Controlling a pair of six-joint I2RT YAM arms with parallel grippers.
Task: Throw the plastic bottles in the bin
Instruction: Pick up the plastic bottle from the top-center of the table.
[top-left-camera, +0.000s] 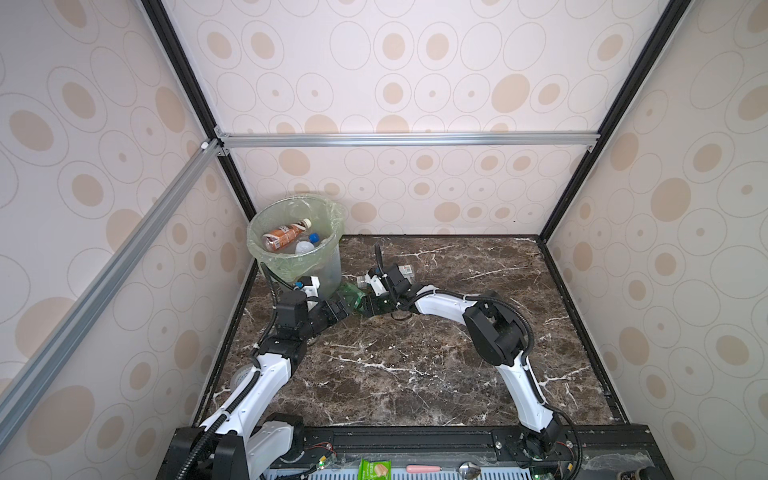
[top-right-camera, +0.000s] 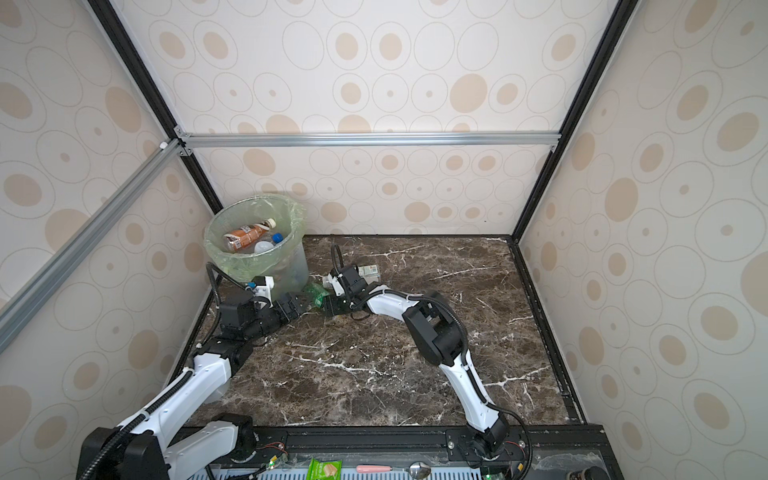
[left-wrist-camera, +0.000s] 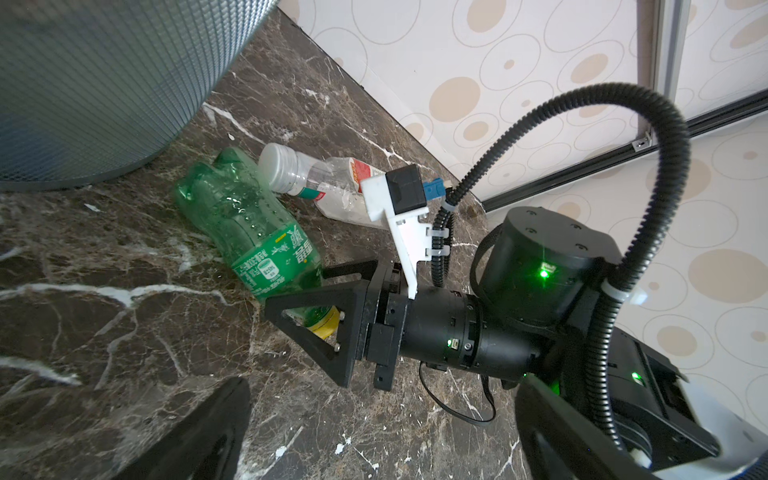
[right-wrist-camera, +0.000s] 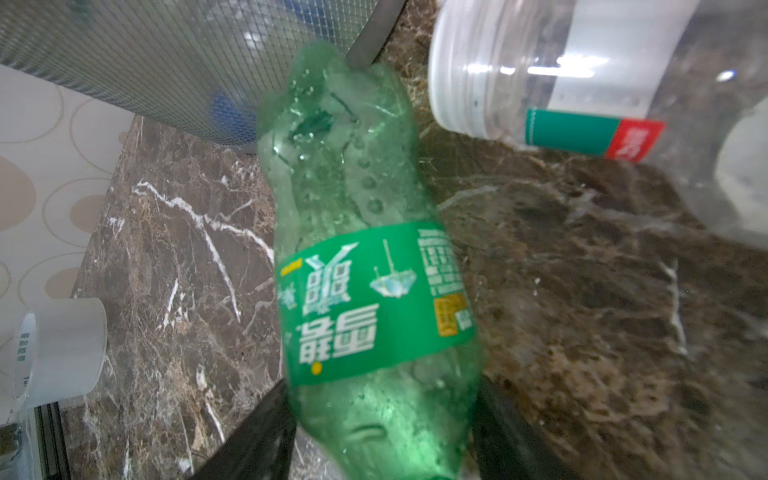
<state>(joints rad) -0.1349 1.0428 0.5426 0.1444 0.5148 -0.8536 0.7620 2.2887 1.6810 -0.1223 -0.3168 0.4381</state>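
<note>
Bin (top-left-camera: 329, 272): stands upright on the marble table (top-left-camera: 415, 353), with a thin green bag folded over its rim.
Inside the bin: a brown-labelled bottle (top-left-camera: 284, 236) lies on top of the load, and a clear bottle with a blue cap (top-left-camera: 311, 241) lies beside it.
Green bottle (right-wrist-camera: 374, 270): lies on its side on the table just beside the foot of the bin. Its crumpled base points toward the bin and its yellow cap points away. It has not been lifted.
Clear bottle (left-wrist-camera: 328, 178): has a white cap and a red and green label. It lies on the table near the bin, just past the green bottle, and is partly hidden under the right arm's camera mount.
Right gripper (left-wrist-camera: 299, 291): sits low at the end of the green bottle away from the bin, with one finger on each side of the neck. It cannot be told whether the fingers are pressing the plastic.
Left gripper (top-left-camera: 348, 306): jaws spread wide and holding nothing, well above the table near the bin and just short of the green bottle.
</note>
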